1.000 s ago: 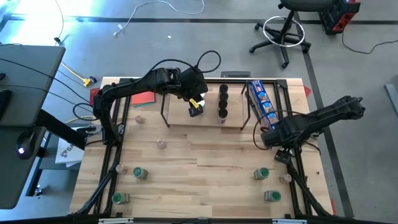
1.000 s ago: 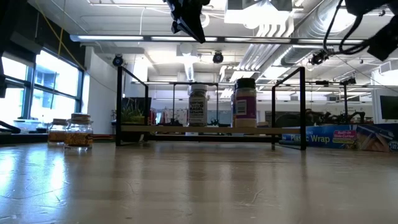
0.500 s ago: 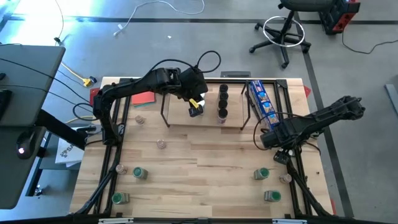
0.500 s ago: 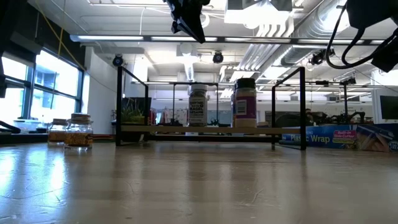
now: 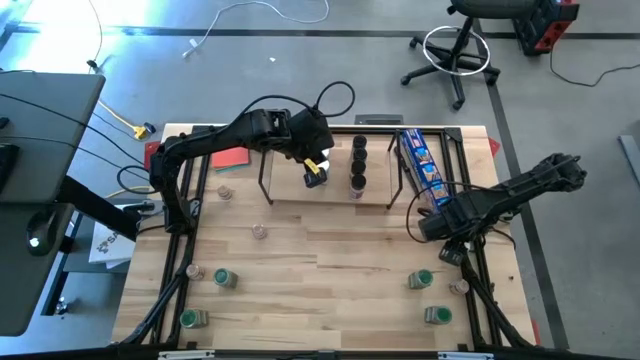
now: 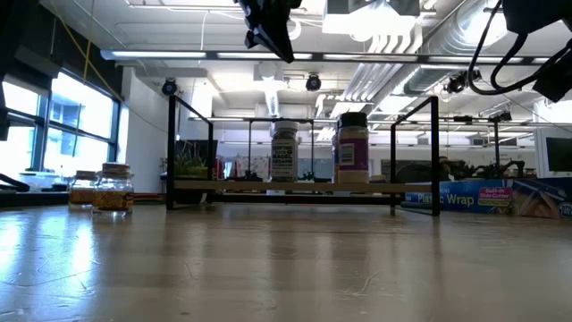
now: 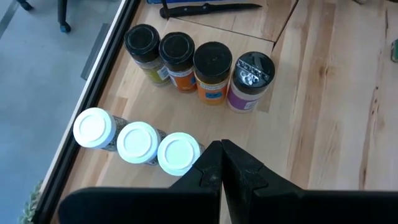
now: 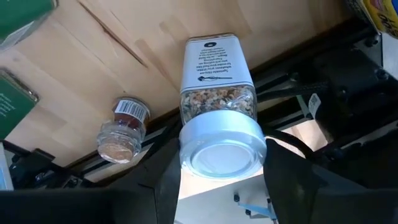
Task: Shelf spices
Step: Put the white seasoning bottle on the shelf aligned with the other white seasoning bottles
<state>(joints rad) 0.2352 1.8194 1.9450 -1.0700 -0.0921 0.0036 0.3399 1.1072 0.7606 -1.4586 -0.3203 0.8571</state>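
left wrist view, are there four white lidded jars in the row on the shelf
No, the left wrist view shows only three white-lidded jars side by side, next to a separate row of four dark-lidded jars on the shelf.

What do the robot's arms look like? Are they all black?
Yes, mostly. The left arm and right arm are dark and made of jointed links, with black cables looping along them. Each ends in an end effector with two flat black fingers. There's a bright yellowish spot by the left end effector.
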